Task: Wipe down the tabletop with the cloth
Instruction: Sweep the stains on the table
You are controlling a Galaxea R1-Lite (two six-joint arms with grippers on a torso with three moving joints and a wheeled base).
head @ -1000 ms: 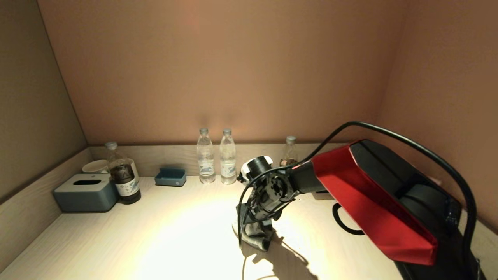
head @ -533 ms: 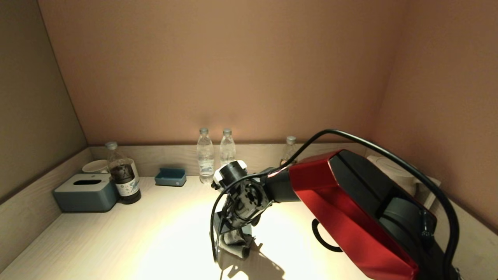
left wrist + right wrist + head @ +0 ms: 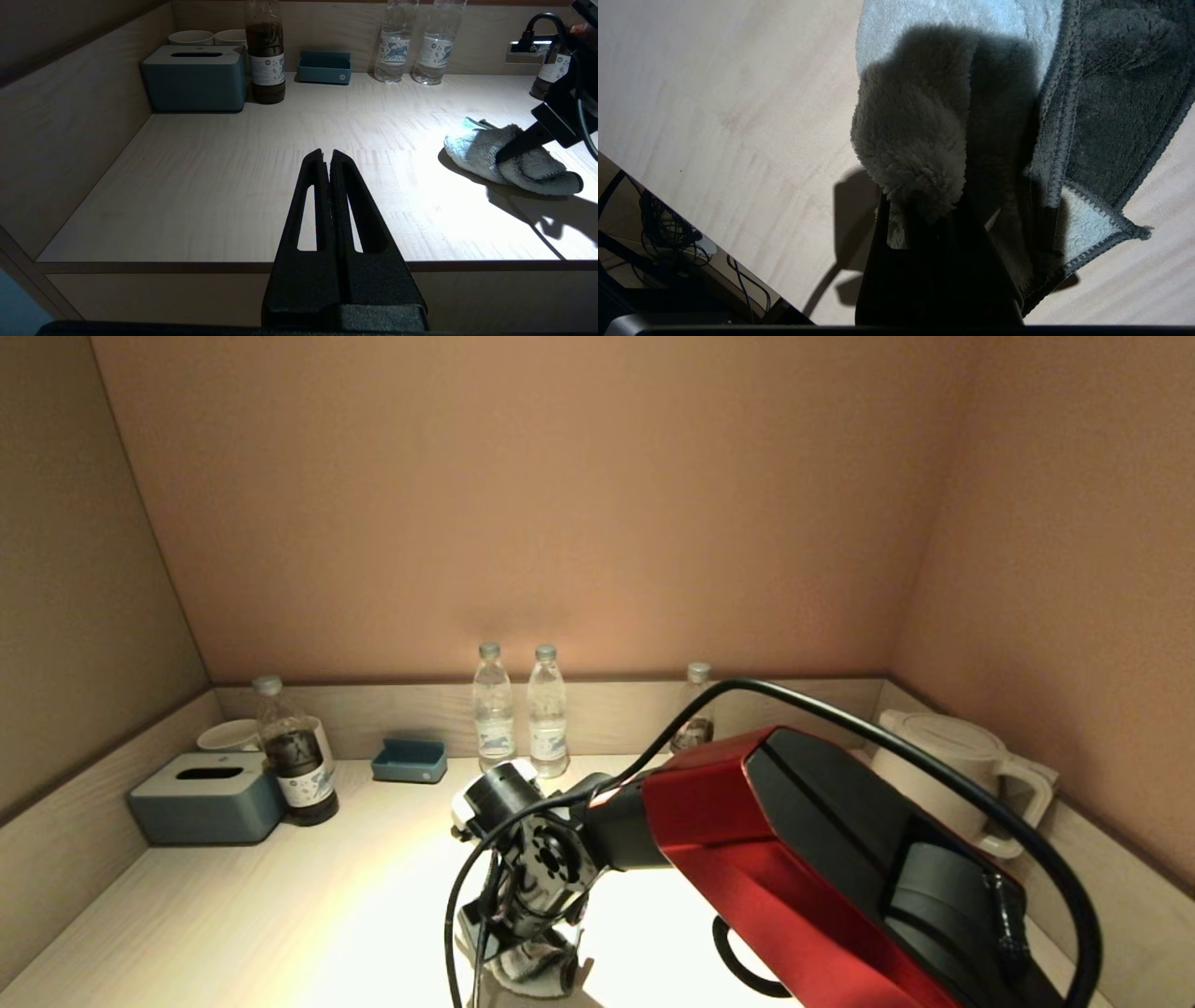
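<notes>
A fluffy grey-white cloth (image 3: 532, 971) lies bunched on the pale wooden tabletop (image 3: 308, 915) near its front edge. My right gripper (image 3: 523, 943) points down and is shut on the cloth, pressing it to the table. The cloth also shows in the left wrist view (image 3: 509, 156) and close up in the right wrist view (image 3: 924, 130), where it covers the fingertips. My left gripper (image 3: 327, 156) is shut and empty, hovering off the table's front left edge, out of the head view.
Along the back wall stand a blue tissue box (image 3: 207, 797), cups (image 3: 229, 735), a dark bottle (image 3: 294, 761), a small blue tray (image 3: 409, 761), two water bottles (image 3: 518, 714) and another bottle (image 3: 695, 709). A white kettle (image 3: 943, 770) stands at right.
My right gripper has dragged the cloth across the table to the left and toward the front edge. The left gripper's earlier position is not shown.
</notes>
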